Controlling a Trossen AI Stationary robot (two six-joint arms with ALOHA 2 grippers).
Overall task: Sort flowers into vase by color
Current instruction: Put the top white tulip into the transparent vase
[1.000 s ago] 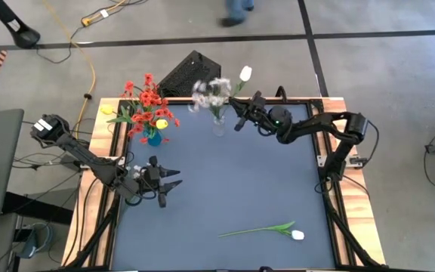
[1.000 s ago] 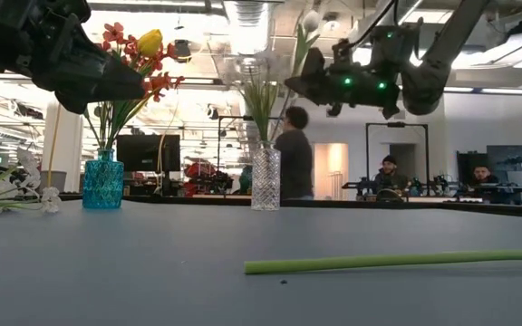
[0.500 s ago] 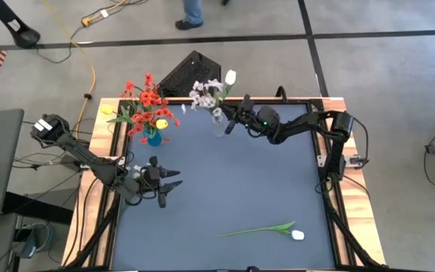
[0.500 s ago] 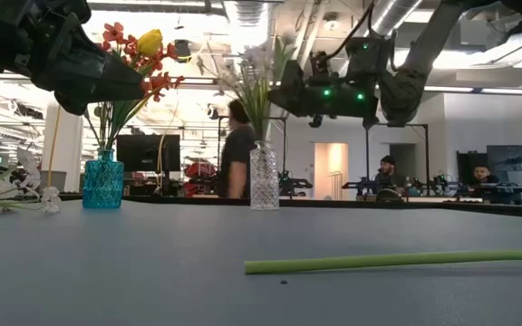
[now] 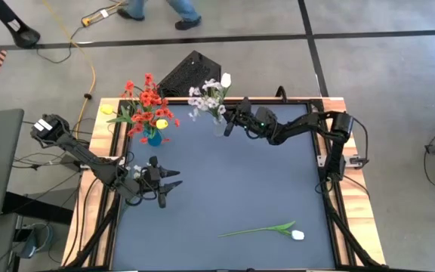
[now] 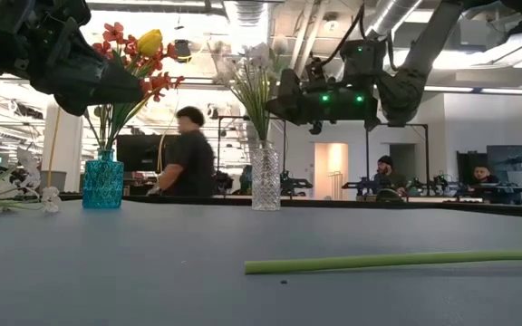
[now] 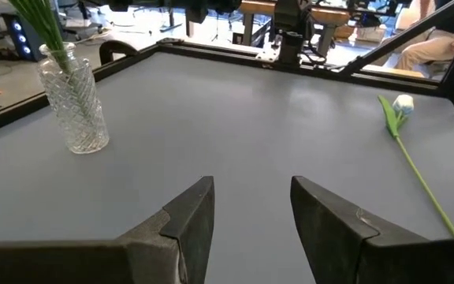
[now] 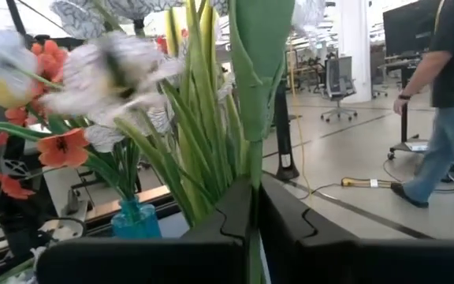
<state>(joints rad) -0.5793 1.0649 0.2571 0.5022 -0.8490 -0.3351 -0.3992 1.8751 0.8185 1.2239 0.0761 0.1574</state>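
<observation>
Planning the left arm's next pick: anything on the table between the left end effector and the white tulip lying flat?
Nothing visible. Bare table lies between the left end effector and the white tulip; the clear vase stands well off to the side.

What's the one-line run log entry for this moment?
right gripper: shut on white tulip stem, at clear vase | left gripper: open, idle | white tulip: on table

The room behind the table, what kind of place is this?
Probably an open robotics lab or workshop: a robot arm works over a framed table, seated people sit at benches behind, and a power cable trails across the concrete floor.
</observation>
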